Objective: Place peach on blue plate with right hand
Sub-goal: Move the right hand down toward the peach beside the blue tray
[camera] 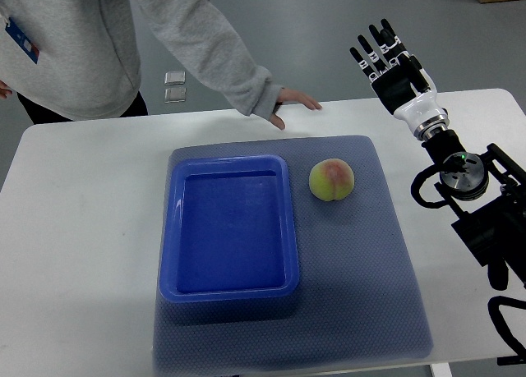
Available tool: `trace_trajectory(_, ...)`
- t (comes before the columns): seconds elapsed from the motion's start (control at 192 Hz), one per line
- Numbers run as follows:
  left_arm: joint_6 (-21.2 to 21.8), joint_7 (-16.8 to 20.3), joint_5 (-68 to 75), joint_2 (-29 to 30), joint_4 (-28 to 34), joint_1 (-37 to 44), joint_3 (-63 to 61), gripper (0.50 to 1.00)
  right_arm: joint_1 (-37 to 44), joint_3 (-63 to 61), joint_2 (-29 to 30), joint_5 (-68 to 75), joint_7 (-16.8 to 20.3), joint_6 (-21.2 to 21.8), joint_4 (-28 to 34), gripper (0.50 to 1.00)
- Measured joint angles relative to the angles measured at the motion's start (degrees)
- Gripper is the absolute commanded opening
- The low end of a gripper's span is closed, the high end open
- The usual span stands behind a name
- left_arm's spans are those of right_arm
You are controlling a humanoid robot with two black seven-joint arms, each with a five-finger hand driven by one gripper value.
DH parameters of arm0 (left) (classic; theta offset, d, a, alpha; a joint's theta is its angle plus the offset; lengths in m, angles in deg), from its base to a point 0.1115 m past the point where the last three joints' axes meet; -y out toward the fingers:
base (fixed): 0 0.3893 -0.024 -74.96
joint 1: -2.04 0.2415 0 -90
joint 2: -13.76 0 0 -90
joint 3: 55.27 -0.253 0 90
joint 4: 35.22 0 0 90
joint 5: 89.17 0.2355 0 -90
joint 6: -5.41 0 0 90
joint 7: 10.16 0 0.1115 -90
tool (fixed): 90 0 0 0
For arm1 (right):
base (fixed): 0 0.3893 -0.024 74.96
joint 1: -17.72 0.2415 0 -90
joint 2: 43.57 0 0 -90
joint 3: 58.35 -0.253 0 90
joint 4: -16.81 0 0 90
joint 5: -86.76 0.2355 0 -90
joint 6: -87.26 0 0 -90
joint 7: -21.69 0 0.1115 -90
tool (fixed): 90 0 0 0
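A white table (74,229) stands on a grey floor, and a blue-grey mat (362,254) with a fine woven texture covers its middle. On the left half of the mat sits the blue plate (168,229), really a deep rectangular tray of glossy plastic with rounded corners and a thick raised rim; its flat bottom holds nothing. Just beside the tray's upper right corner, apart from its rim, the peach (331,180) rests on the mat: round, yellow-green, with a soft pink blush on top and a shallow crease along one side.

The right hand (389,61) reaches in from the right edge, over the far right end of the table, well apart from the peach. Its black fingers (374,44) are stretched out straight and slightly spread, holding nothing; the palm is black, the wrist a smooth white shell, and behind it runs a dark jointed arm with a round metal coupling.

At the far edge of the table a person in a grey fleece sweatshirt (74,48) leans in, one hand (289,104) resting on the tabletop.
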Motion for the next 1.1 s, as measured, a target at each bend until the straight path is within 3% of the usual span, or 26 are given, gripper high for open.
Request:
trace_trajectory(0.416, 0.03, 0.0, -0.1, 0.0, 0.1, 0.0, 0.08, 1.0, 2.41, 2.6, -3.44, -5.89, 0.26, 1.94, 0.09, 0.932)
trace_trajectory(0.52, 0.03, 0.0, -0.1, 0.0, 0.04, -0.01, 0.03, 1.0, 5.08, 6.95, -6.5, -14.37, 0.31, 4.27, 0.17, 0.932)
trace_trajectory(0.676, 0.42, 0.08, -0.09, 0.0, -0.83, 0.0, -0.01, 1.0, 14.47, 19.51, -15.09, -39.53, 0.62, 10.59, 1.45, 0.932)
trace_trajectory(0.774, 0.51, 0.09, -0.03, 0.0, -1.1, 0.0, -0.06, 1.0, 20.43, 27.66, -19.54, -53.53, 0.91, 12.22, 4.05, 0.932)
trace_trajectory(0.889, 0.51, 0.09, -0.01, 0.0, -1.29, -0.08, -0.07, 1.0, 29.71, 41.2, -24.67, -69.01, 3.12, 12.56, 10.28, 0.934)
trace_trajectory(0.956, 0.53, 0.08, -0.02, 0.0, -1.3, -0.07, -0.08, 1.0, 34.57, 48.31, -25.61, -72.74, 6.32, 12.59, 12.05, 0.932)
trace_trajectory(1.102, 0.52, 0.1, -0.08, 0.0, -1.3, -0.09, 0.0, 1.0, 37.09, 52.58, -25.21, -73.91, 10.79, 12.59, 12.77, 0.932)
